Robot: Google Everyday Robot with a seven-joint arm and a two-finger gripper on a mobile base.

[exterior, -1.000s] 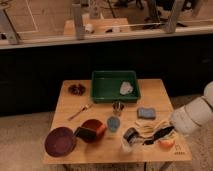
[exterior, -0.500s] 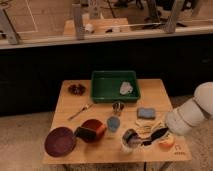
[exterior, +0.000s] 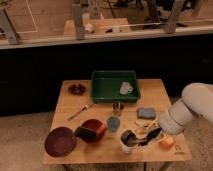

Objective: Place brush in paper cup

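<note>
The whitish paper cup [exterior: 127,146] stands near the table's front edge, right of centre. A dark shape, which seems to be the brush [exterior: 131,138], lies across the cup's mouth. My gripper [exterior: 148,137] is dark and held well above the table, just right of the cup, at the end of my white arm [exterior: 182,114] that reaches in from the right. I cannot tell if it holds the brush.
A green tray [exterior: 102,93] with a grey crumpled thing [exterior: 126,88] is at the back. A metal cup [exterior: 118,107], blue cup [exterior: 114,123], sponge [exterior: 146,113], fork [exterior: 80,111], red bowl [exterior: 93,130], maroon plate [exterior: 60,141], small dark bowl [exterior: 76,89] and an orange thing [exterior: 166,143] lie around.
My arm has shifted a little to the left, toward the paper cup. The gripper stays well above the table. The other things have not moved.
</note>
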